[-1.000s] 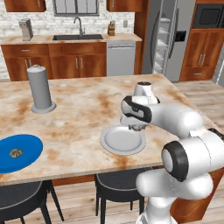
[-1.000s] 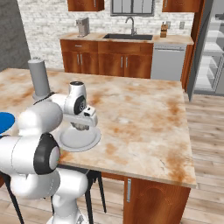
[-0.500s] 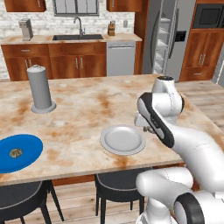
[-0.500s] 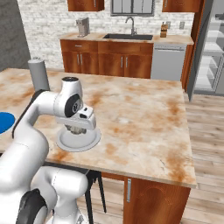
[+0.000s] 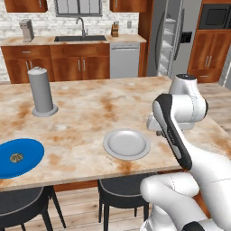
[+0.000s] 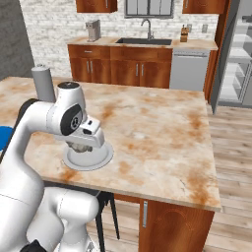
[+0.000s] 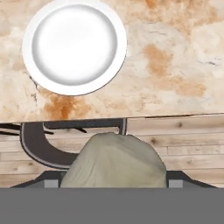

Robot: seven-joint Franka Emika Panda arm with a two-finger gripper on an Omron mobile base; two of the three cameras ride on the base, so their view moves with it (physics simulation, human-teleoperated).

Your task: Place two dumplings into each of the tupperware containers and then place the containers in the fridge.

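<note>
Flat, even rendered light across all views; no single source evident. Soft, faint shadow under the grey plate (image 5: 127, 144) and beside the grey cylinder (image 5: 41, 90) on the marble counter (image 5: 90, 113). Mild sheen on the arm's white shell and on the fridge (image 5: 169, 36). Base views coarse, edges slightly jagged, distant cabinets soft. Hand view sharp on the plate; the pale lump (image 7: 114, 162) at its bottom slightly soft. No visible edge distortion.

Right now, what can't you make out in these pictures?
- Hand view: end effector, largely hidden behind the dumpling it holds.
- Left base view: the speck on the blue plate, too small to identify.
- Right base view: fridge, cut off by the right edge.
</note>
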